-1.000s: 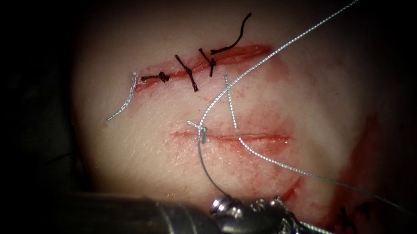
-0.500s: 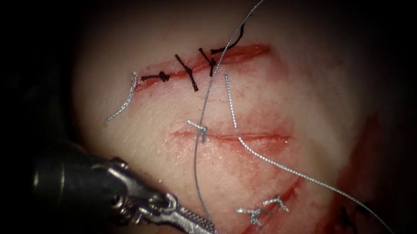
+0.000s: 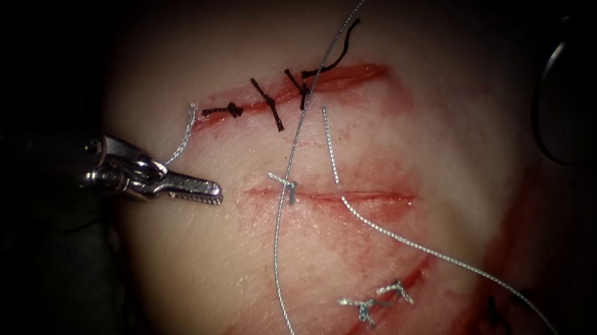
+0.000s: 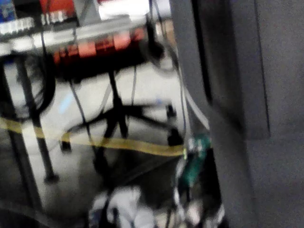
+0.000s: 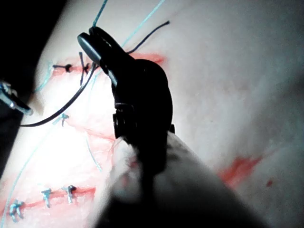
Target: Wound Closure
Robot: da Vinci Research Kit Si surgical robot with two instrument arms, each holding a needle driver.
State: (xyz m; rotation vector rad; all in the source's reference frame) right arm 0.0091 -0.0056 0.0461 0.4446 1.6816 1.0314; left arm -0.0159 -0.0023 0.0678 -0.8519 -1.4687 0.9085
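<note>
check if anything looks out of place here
A loose cut end of thread lies by the upper cut's left end, apparently untied. The left hand, shut and empty, is beside it; the right hand holds the curved needle.

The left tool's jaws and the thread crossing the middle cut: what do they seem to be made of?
The left tool looks like polished metal: silvery, bright glints, fine teeth along its shut, empty jaws. The thread looks like a twisted, shiny grey strand, possibly wire or coated fibre; it holds smooth curves.

silver thread [image 3: 283, 208] crosses knotted cut [image 3: 353, 197] on tissue [image 3: 215, 258].
</note>
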